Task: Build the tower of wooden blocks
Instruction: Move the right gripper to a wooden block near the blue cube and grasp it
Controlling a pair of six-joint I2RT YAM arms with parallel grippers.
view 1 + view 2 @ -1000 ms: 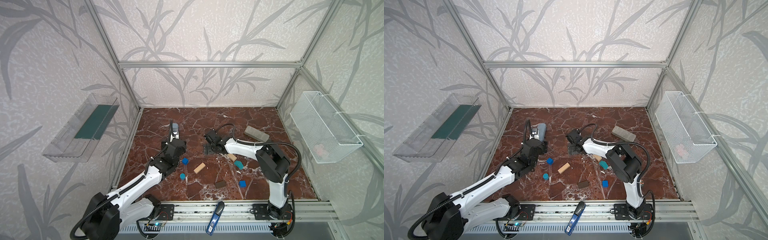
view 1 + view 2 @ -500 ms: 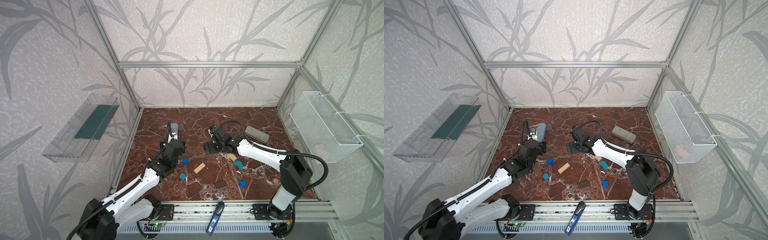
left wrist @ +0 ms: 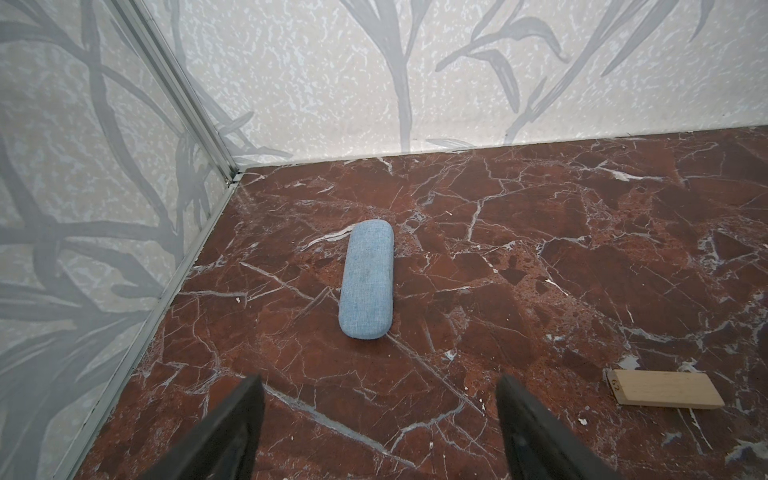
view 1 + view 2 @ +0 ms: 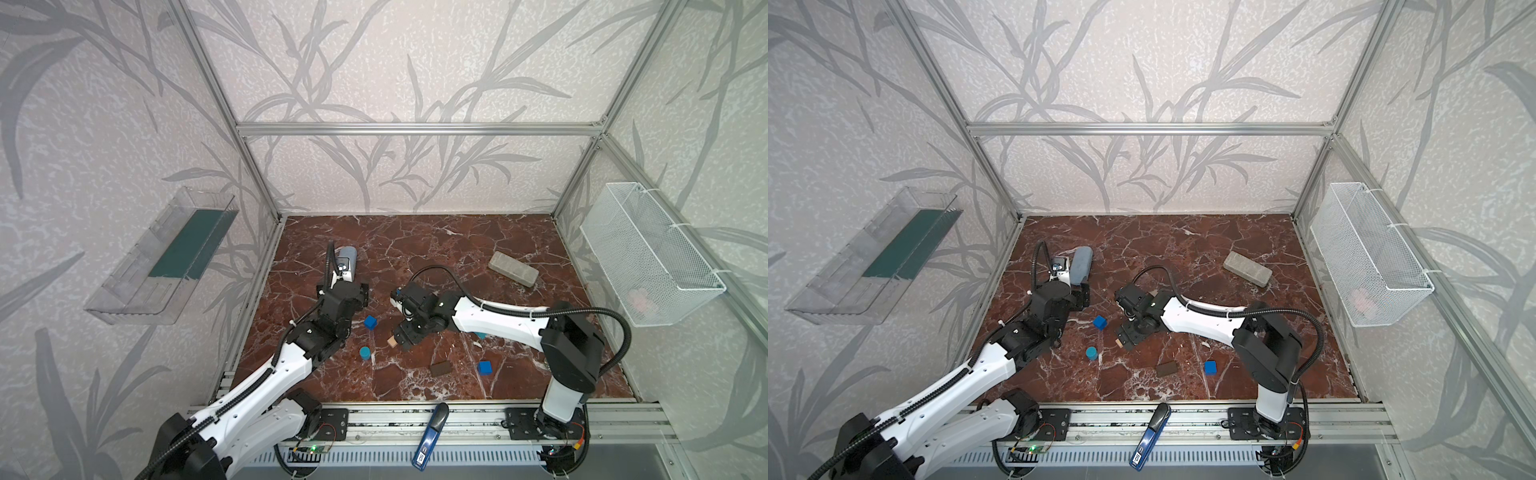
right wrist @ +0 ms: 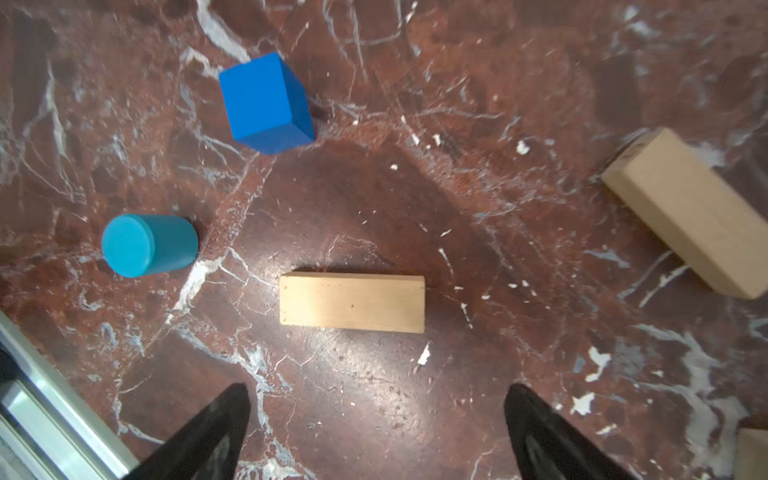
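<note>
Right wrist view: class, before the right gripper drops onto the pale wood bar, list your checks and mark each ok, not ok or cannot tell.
1. Right gripper open and empty: ok.
2. Pale natural-wood bar lying flat, centred ahead of the gripper: ok.
3. Bar turned narrow side to the jaws: not ok; its length runs along the closing line.
4. Blue wooden cube and blue wooden cylinder apart from the bar: ok.
5. Left gripper open, facing the grey-blue fabric case, out of the way: ok.
6. Clearance above the bar: cannot tell.
</note>
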